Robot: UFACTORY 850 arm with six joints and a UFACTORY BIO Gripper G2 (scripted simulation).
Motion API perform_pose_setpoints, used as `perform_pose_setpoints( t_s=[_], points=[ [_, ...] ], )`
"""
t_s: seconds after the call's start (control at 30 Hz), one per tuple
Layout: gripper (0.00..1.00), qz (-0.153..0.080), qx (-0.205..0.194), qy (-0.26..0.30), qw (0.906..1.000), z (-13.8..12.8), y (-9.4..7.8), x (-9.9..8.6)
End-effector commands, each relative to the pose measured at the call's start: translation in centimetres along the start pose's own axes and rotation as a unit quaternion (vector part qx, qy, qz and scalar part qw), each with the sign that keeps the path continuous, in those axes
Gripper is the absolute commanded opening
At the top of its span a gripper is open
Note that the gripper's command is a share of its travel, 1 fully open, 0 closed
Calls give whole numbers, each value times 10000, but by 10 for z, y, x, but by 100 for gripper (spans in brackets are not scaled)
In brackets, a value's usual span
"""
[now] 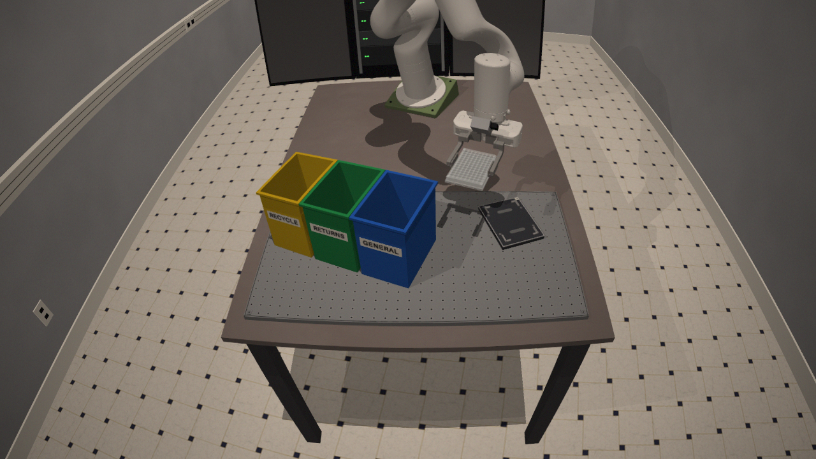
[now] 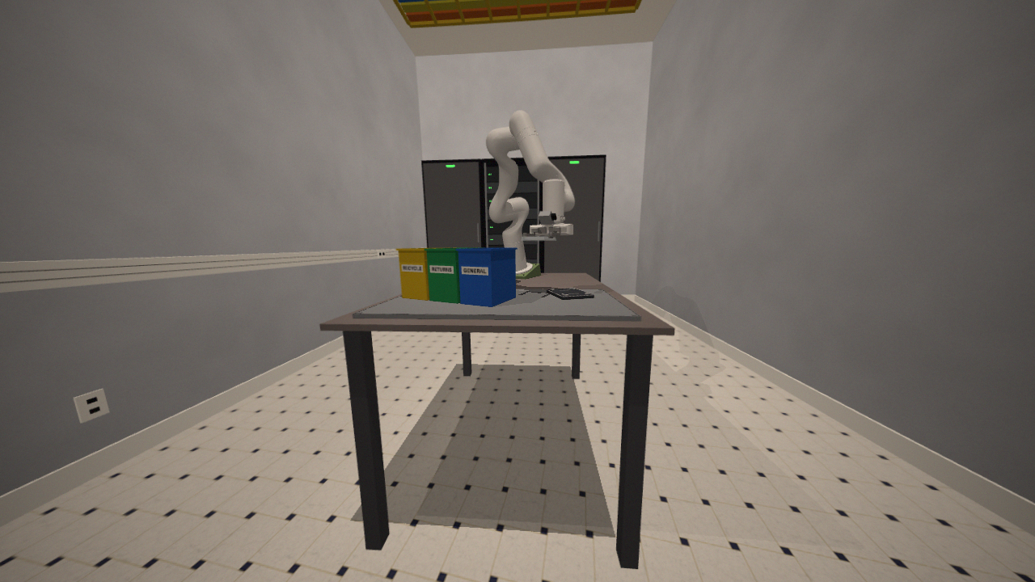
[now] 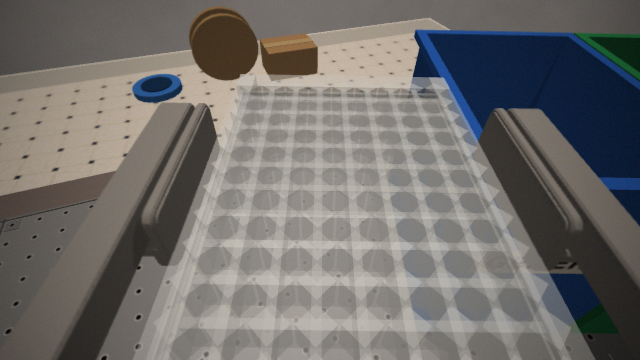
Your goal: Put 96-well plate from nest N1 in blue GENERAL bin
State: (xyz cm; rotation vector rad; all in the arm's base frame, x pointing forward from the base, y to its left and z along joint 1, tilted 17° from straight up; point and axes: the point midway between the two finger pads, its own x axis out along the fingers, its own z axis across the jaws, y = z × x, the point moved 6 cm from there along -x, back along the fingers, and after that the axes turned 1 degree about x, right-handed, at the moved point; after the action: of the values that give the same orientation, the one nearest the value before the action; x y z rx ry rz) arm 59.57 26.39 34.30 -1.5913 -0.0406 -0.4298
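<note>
My gripper (image 1: 471, 166) (image 3: 350, 150) is shut on the clear 96-well plate (image 1: 468, 174) (image 2: 538, 238) (image 3: 335, 230), one finger along each long side. The plate hangs roughly level, high above the table, behind and to the right of the bins in the top view. The dark plate nest (image 1: 511, 222) (image 2: 570, 293) is empty. The blue GENERAL bin (image 1: 382, 268) (image 2: 503, 278) (image 3: 550, 100) stands upright, open at the top. The green RETURNS bin (image 1: 331, 251) (image 2: 442, 287) (image 3: 620, 55) and the yellow RECYCLE bin (image 1: 291, 240) (image 2: 414, 285) stand upright beside it in a row.
The bins and nest stand on a grey perforated board (image 1: 484, 296) (image 2: 564, 309) on the brown table (image 1: 422, 336). The blue bin is the one nearest the nest. A blue ring (image 3: 157, 97), a brown disc (image 3: 225, 47) and a box (image 3: 292, 60) show beyond the table.
</note>
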Motion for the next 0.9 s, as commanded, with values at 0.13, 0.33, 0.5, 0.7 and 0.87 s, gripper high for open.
perform_pose_setpoints(
  t_s=[0.13, 0.33, 0.5, 0.7, 0.87],
  points=[
    [0, -4, 10, 1, 10000, -21, -1, 21],
    [0, -5, 10, 1, 10000, -35, 0, 35],
    [0, -5, 10, 1, 10000, -42, 0, 41],
    [0, -5, 9, 1, 10000, -57, 0, 55],
    [0, -5, 9, 1, 10000, -69, 1, 67]
  ],
)
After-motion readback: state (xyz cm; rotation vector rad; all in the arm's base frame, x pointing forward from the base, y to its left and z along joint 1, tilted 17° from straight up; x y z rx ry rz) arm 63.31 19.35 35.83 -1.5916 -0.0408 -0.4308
